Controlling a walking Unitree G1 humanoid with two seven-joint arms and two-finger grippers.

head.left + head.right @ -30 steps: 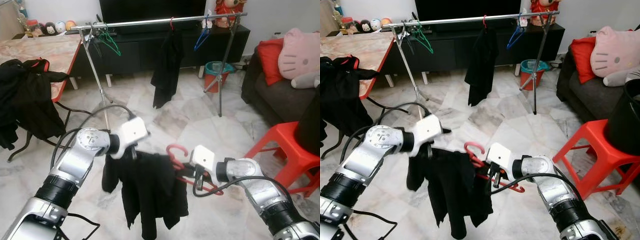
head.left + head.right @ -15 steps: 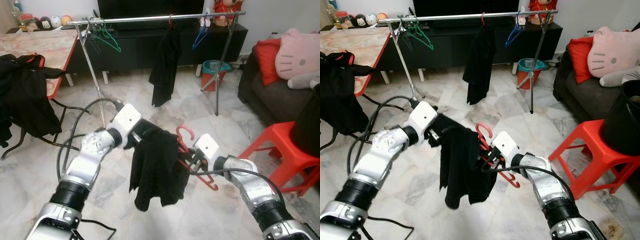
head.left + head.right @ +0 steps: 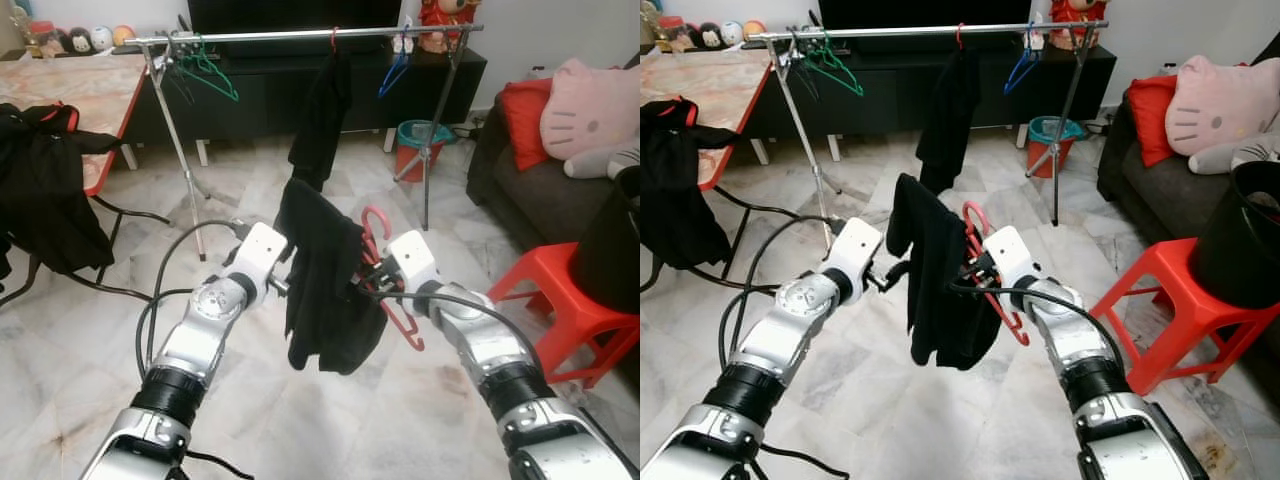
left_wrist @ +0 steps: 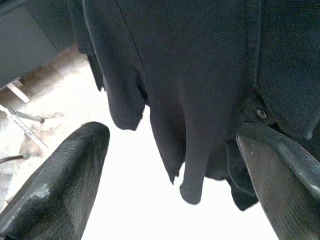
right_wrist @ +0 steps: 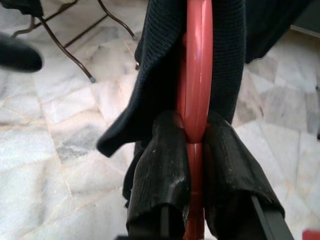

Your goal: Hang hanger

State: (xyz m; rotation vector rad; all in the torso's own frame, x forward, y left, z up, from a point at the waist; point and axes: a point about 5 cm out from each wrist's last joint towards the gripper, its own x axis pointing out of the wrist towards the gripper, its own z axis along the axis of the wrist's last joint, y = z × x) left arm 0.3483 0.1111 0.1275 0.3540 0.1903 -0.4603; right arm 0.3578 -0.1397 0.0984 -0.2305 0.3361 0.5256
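Red hanger point(image 5: 196, 95) with black shirt point(image 3: 318, 285) pinched in right hand point(image 5: 196, 150).

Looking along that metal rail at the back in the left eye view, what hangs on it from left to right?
Green hanger → black garment on the rail → blue hanger.

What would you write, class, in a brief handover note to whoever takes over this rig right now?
Right tool: shut on the red hanger, which carries a black shirt, held up in front of the robot.
Left tool: open, close beside the shirt, not gripping it.
Clothes rail: across the room, already holding another black garment, a green hanger and a blue hanger.
Done: hanger lifted.
Left: hook it on the rail.
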